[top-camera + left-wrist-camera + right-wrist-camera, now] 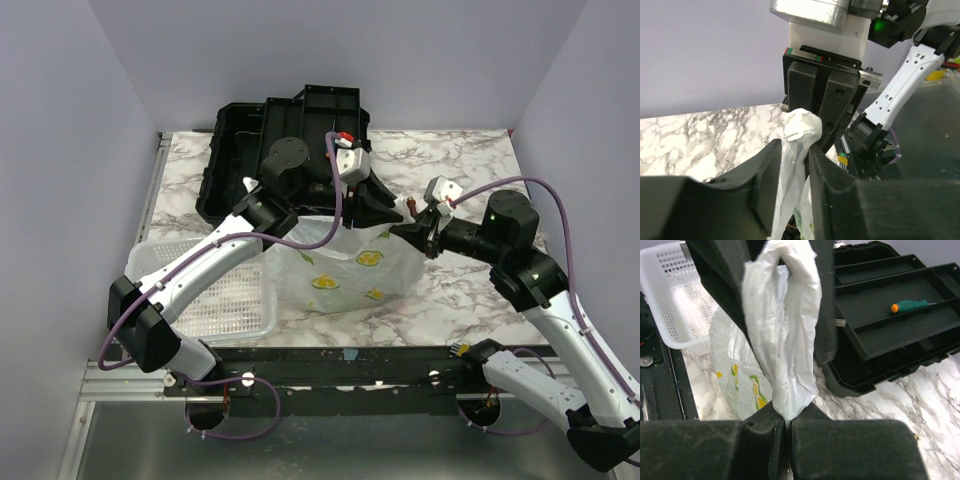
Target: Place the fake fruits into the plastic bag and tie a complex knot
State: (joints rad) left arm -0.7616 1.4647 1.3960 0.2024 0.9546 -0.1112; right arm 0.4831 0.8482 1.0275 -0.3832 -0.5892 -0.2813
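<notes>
The plastic bag (340,265) stands on the marble table, white with a yellow-green print (757,390). Its handle (785,330) is pulled up into a bunched strip between both grippers. My right gripper (788,419) is shut on the handle's end, its jaws pressed together. My left gripper (794,150) has its jaws apart, and the handle (800,127) hangs loosely through the gap. In the top view both grippers meet above the bag's right side, left (385,212) and right (408,233). The fake fruits are hidden. The knot is out of view.
An open black toolbox (290,130) lies behind the bag, with a green-handled screwdriver (910,305) in its tray. A white perforated basket (220,300) sits at the front left, beside the left arm. A black rail runs along the table's near edge.
</notes>
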